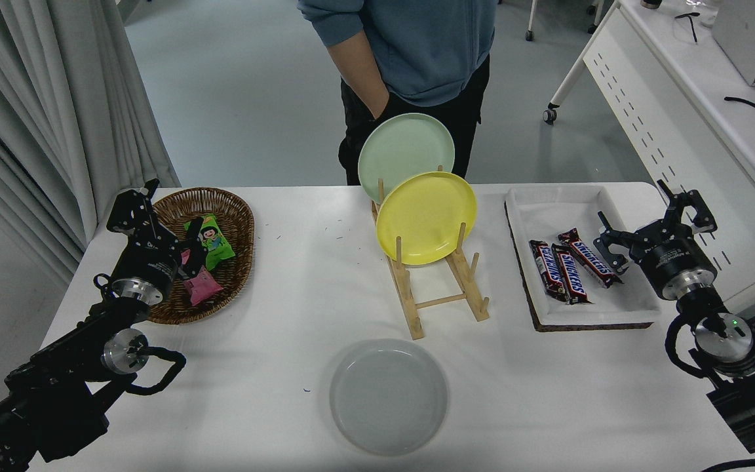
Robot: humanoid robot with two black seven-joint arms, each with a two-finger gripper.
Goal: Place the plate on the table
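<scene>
The light grey plate (388,396) lies flat on the white table (299,288), near the front edge, in front of the wooden rack. My right gripper (653,219) is open and empty at the right, over the tray's right rim, far from the plate. My left gripper (158,219) is parked at the left, over the wicker basket; it looks open and holds nothing.
A wooden dish rack (440,288) holds a yellow plate (426,217) and a pale green plate (406,154) upright. A white lined tray (567,210) holds candy bars (571,265). A wicker basket (233,216) holds snack packs. A person (410,59) stands at the far side.
</scene>
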